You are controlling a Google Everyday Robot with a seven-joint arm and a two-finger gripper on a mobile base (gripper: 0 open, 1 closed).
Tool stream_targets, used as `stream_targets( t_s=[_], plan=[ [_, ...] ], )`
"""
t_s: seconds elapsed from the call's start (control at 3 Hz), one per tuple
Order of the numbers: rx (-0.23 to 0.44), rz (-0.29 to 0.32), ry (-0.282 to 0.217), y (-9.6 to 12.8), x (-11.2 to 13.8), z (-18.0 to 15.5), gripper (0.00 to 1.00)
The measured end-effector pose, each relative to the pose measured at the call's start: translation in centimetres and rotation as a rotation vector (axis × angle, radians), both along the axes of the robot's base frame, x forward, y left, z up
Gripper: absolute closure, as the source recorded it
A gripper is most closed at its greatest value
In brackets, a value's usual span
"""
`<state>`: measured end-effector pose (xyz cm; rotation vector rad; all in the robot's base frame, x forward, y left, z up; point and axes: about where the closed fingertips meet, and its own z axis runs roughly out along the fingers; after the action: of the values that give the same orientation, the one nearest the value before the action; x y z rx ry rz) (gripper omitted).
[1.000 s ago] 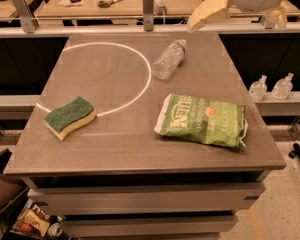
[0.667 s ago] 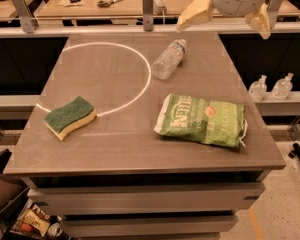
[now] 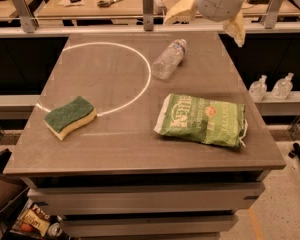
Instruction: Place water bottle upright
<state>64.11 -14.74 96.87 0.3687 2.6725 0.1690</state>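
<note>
Tabletop (image 3: 115,149) layout: the water bottle (image 3: 168,59) lies on its side near the far edge, a little right of centre. Its cap points toward the far edge and its base toward the middle. It sits just outside the right-hand arc of the white circle (image 3: 108,44) marked on the surface.

We note a green-and-yellow sponge (image 3: 70,116) near the left edge, just beside the lower left end of the circle line. A green chip bag (image 3: 202,120) lies flat toward the right edge, closer to the front than the bottle and apart from it. Neither one touches the bottle. Two small white pump bottles (image 3: 270,87) stand on a shelf off the right edge. Scissors (image 3: 110,2) lie on the bench beyond the far edge.

Against the frames from a second ago, the gripper (image 3: 202,30) has shifted left along the far edge and now hangs closer above the bottle's cap end. Bottle, sponge and bag are unmoved.

We see the gripper above the far edge, right of centre, beyond the bottle. Its two cream fingers (image 3: 179,11) are spread wide apart. They hold nothing and touch nothing, and the bottle lies clear of them.
</note>
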Motion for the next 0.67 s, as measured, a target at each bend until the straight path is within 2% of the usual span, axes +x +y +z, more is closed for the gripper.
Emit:
stream_targets(
  t_s=[0.33, 0.67],
  plan=[
    [0.027, 0.009, 0.012, 0.2, 2.1, -0.7, 0.00],
    [0.038, 0.034, 0.061, 0.3, 3.7, -1.8, 0.00]
  ],
)
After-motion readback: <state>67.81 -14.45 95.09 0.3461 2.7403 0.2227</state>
